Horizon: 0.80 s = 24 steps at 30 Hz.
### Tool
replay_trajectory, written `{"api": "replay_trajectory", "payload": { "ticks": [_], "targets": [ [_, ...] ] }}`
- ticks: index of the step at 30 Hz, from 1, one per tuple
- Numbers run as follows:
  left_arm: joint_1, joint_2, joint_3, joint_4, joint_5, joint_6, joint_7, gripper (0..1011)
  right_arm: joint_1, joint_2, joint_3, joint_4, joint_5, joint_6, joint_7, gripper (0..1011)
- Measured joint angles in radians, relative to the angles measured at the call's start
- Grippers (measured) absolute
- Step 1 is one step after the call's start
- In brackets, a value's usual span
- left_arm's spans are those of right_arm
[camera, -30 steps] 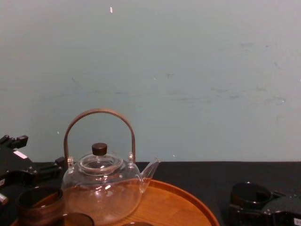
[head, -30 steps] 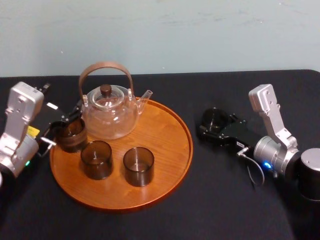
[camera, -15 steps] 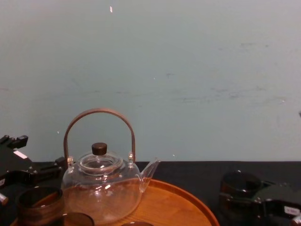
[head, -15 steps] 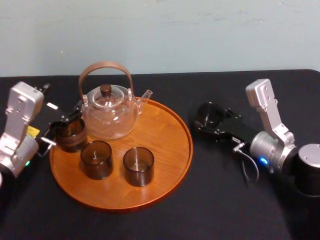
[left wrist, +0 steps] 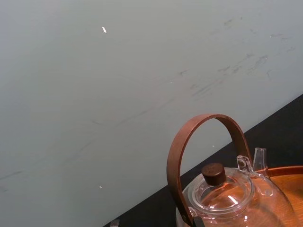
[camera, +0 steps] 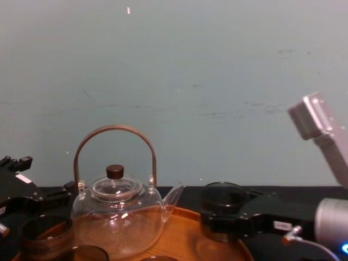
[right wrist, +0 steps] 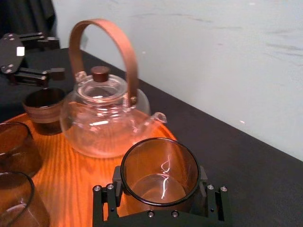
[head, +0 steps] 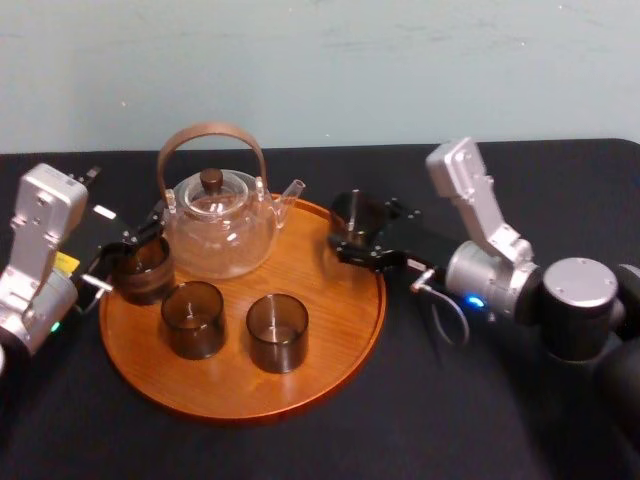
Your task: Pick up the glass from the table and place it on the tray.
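My right gripper (head: pixel 360 230) is shut on a clear smoky glass (head: pixel 355 217), holding it upright just inside the right rim of the round orange-brown tray (head: pixel 322 300). The right wrist view has the glass (right wrist: pixel 160 171) clamped between the black fingers (right wrist: pixel 107 201), with the tray (right wrist: pixel 80 182) under it. From the chest the glass (camera: pixel 222 200) hangs a little above the tray (camera: pixel 187 231), right of the teapot spout. My left gripper (head: pixel 133 248) stands open at a brown-banded glass (head: pixel 146 270) on the tray's left edge.
A clear glass teapot (head: pixel 218 225) with a brown arched handle stands at the back of the tray. Two more smoky glasses (head: pixel 193 318) (head: pixel 277 332) sit on its front half. The black table (head: pixel 450 420) stretches out to the right of the tray.
My right gripper has carried the glass leftward from over the table to over the tray's right rim. The left arm and the things on the tray have not moved.
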Motion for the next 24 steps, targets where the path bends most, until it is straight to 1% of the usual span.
{"api": "replay_trajectory", "payload": {
  "ticks": [2,3,6,8,12,19,24],
  "targets": [
    [0.000,0.000,0.000,0.000,0.000,0.000,0.000,1001,0.022,-0.015,-0.017,0.027,-0.006,-0.006,0.007,904],
    [0.000,0.000,0.000,0.000,0.000,0.000,0.000,1001,0.022,-0.015,-0.017,0.027,-0.006,-0.006,0.007,904],
    [0.000,0.000,0.000,0.000,0.000,0.000,0.000,1001,0.047,-0.037,-0.037,0.068,-0.013,-0.013,0.016,904],
    [0.000,0.000,0.000,0.000,0.000,0.000,0.000,1001,0.068,-0.056,-0.050,0.109,-0.017,-0.021,0.023,904],
    [0.000,0.000,0.000,0.000,0.000,0.000,0.000,1001,0.082,-0.072,-0.063,0.146,-0.020,-0.026,0.030,904],
    [0.000,0.000,0.000,0.000,0.000,0.000,0.000,1001,0.084,-0.082,-0.076,0.177,-0.025,-0.026,0.035,904],
    [0.000,0.000,0.000,0.000,0.000,0.000,0.000,1001,0.079,-0.082,-0.081,0.179,-0.028,-0.025,0.036,904]
  ]
}}
